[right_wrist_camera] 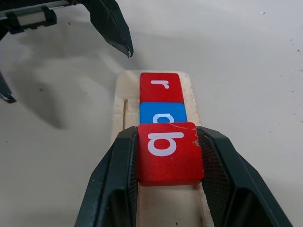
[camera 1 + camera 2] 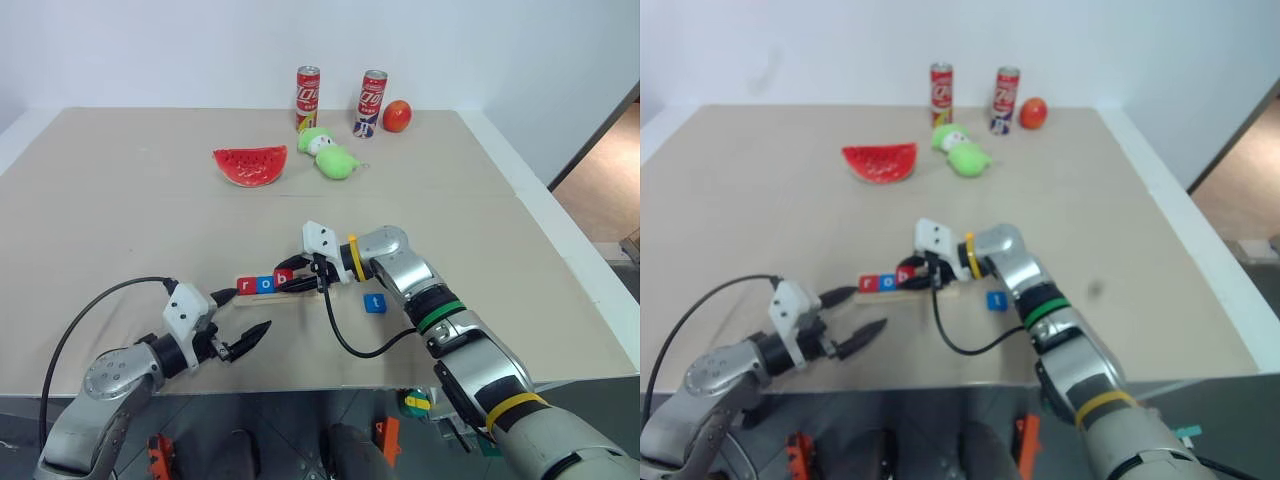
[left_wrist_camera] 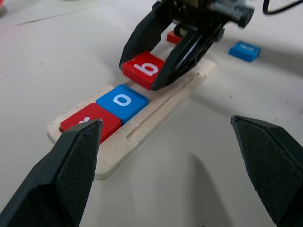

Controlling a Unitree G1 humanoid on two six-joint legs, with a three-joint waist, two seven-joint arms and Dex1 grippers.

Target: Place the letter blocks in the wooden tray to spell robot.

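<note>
At frame centre the right gripper (image 1: 168,156) pinches the red b block (image 1: 169,152) over the wooden tray (image 3: 156,120), beside r and o; next, seat and release it, while the left gripper (image 2: 243,318) waits spread empty.

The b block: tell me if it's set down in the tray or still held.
Held. The right gripper has both fingers clamped on the red b block, tilted above the tray next to the blue o.

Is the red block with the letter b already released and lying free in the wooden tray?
No, the right hand grips the red b block between its two fingers, above the wooden tray, next to the blue block.
</note>
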